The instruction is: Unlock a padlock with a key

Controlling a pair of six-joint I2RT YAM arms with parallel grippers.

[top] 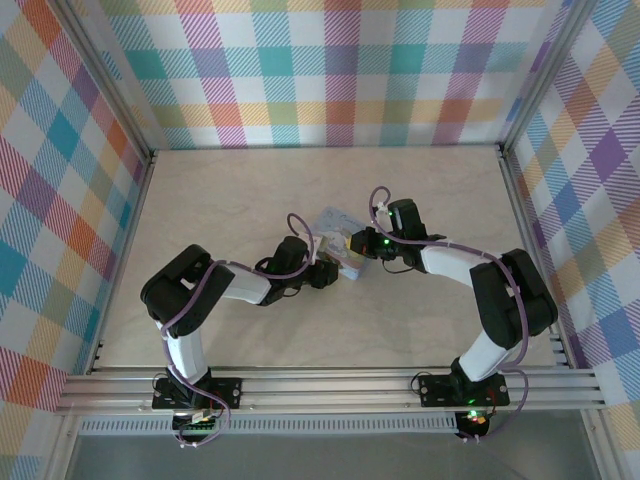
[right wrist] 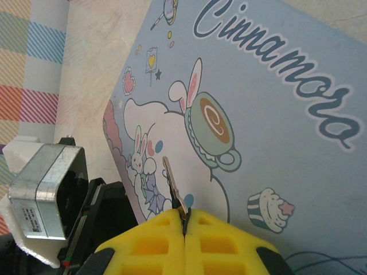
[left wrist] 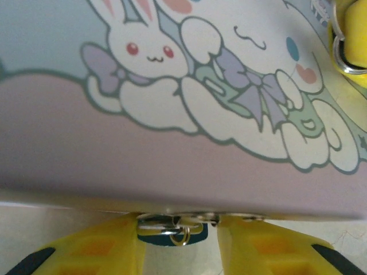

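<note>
The light-blue cartoon tin lies mid-table, with the left gripper at its near edge and the right gripper over its right side. In the left wrist view the tiny padlock, with a dark teal body and a silvery shackle, hangs under the tin's rim. My left gripper has its yellow fingers closed in on either side of the padlock. My right gripper is shut on the key. The key's thin blade sticks up over the tin lid. From above, the right gripper sits just beyond the left gripper.
The tin's lid looms close in front of the left wrist camera. A yellow finger with a silver ring shows at the top right there. The left arm's metal wrist block sits beside the right gripper. Checked walls enclose the beige table.
</note>
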